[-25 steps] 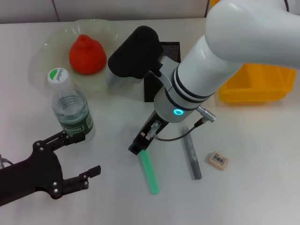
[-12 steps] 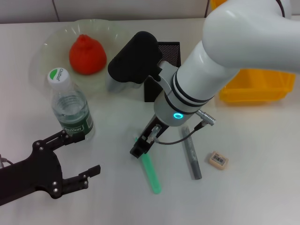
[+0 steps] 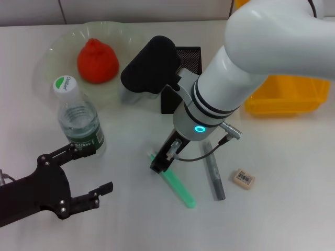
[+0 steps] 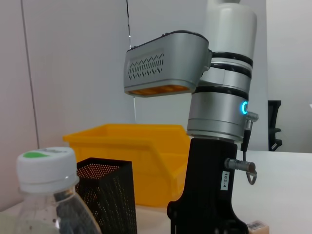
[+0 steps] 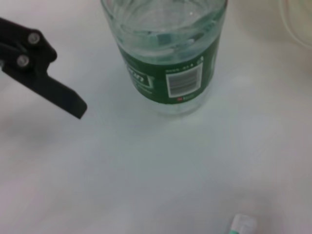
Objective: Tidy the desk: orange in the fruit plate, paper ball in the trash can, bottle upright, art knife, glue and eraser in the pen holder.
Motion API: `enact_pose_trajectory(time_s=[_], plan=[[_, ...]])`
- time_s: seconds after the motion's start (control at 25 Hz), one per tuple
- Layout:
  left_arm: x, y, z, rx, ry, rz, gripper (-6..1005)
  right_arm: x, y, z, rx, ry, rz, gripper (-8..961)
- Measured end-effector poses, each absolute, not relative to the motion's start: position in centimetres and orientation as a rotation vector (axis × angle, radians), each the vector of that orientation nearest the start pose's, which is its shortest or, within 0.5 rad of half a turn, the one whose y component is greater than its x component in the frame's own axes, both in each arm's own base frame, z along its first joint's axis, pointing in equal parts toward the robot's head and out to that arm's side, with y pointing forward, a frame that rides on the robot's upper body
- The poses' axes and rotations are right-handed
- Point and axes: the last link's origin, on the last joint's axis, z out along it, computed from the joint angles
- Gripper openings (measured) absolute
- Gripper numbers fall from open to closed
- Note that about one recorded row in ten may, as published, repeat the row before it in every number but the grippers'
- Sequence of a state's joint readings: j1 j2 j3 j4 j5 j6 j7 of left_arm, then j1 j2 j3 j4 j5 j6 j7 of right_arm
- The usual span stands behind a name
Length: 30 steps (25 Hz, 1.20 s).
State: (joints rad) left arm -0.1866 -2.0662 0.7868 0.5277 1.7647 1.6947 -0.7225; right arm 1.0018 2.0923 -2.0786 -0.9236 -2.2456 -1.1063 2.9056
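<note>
**Closing on one end of the green stick beside the mesh box**

Closing on the far end of a slim translucent green stick (image 3: 175, 184), the right gripper (image 3: 160, 164) has its black jaws still partly open around it low over the plain white worktop (image 3: 282, 209). The stick slants away from the jaws toward the robot, its free end resting on the worktop. Just beside it lies a grey flat bar-shaped tool (image 3: 213, 173), and a little further right a small beige rectangular eraser with a barcode label (image 3: 243, 178), apart from both.

Behind the right gripper's wrist stands the square black metal-mesh pen holder (image 3: 184, 63), partly hidden by the arm. The bright yellow rectangular plastic trash can (image 3: 285, 94) sits to the right of that, at the far edge.

On the left, the clear plastic water bottle with a white cap and dark green label (image 3: 78, 123) stands upright. The red-orange bumpy orange (image 3: 97, 60) lies inside the wide translucent pale-green fruit plate with a scalloped rim (image 3: 52, 52), behind the bottle.

The left gripper (image 3: 86, 175) hovers near the robot, just beside the bottle's base, its black jaws spread wide and holding nothing.
</note>
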Motion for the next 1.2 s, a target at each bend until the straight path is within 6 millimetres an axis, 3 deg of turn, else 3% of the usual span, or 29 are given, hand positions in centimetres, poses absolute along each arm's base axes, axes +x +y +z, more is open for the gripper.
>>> enact_pose_trajectory(time_s=[0.76, 1.2], plan=[[-32.53, 21.93, -1.17, -2.586, -0.210, -0.794, 812, 9.66, 33.74, -14.74, -2.781, 0.696, -0.677, 210], [-32.50, 21.92, -1.17, -2.588, -0.208, -0.796, 813, 9.86, 33.45, -14.96, -2.785, 0.667, -0.710, 208]])
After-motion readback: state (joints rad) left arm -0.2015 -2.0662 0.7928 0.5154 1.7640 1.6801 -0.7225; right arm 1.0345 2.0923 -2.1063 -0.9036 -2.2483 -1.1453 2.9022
